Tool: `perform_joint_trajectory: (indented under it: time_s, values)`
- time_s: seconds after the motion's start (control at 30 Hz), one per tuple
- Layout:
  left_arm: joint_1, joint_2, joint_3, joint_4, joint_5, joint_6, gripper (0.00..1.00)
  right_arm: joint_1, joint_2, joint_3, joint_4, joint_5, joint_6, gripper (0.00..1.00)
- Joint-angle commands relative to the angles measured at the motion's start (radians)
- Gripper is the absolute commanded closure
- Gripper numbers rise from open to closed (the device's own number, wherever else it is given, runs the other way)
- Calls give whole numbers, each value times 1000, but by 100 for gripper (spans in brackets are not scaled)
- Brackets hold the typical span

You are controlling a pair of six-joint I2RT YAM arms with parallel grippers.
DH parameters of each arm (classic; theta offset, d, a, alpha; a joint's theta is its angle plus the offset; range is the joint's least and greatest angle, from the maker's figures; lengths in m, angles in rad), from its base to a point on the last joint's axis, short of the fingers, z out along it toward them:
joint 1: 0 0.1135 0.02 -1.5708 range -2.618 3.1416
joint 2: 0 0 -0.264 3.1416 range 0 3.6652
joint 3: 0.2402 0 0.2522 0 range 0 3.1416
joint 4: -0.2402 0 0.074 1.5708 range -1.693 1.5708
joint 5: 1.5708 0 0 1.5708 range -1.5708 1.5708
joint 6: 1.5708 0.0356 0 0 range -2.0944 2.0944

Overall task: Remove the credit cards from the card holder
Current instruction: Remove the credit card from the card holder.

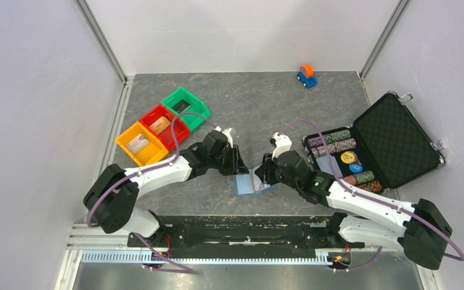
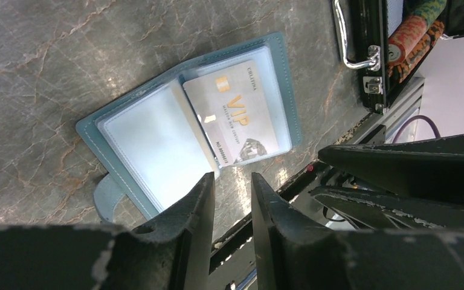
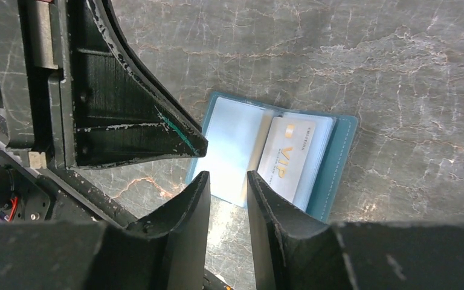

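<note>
From above, the slate-blue card holder (image 1: pixel 249 183) lies open by the near edge of the grey marbled table (image 1: pixel 260 103), with white walls (image 1: pixel 36 90) around it.

Left wrist: a whitish credit card (image 2: pixel 235 115) in a clear sleeve reads "VIP" in gold. The left gripper (image 2: pixel 231 176) hovers narrowly parted and empty.

Right wrist: the right gripper (image 3: pixel 228 175) is likewise parted and empty.

Materials and finish
The slate-blue stitched leather-look card holder (image 2: pixel 157 130) had glossy clear plastic sleeves (image 2: pixel 139 157); the grey marbled surface (image 2: pixel 48 54) looked smooth and faintly shiny.

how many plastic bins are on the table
3, in a diagonal row: green plastic bin farthest, red plastic bin middle, yellow plastic bin nearest. None seems hidden.
</note>
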Motion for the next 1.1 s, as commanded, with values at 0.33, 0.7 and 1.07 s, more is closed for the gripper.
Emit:
perform_joint_trajectory:
  time_s: [0.33,0.7,1.07]
  values:
    - [2,24,-75,94,-6,-50,65,-73,118,-141,182,-45,17,71]
    - [1,48,-102,200,15,-59,63,-91,133,-300,274,-68,54,72]
    - [-16,112,-118,310,1,-64,59,-93,125,-333,297,-77,69,74]
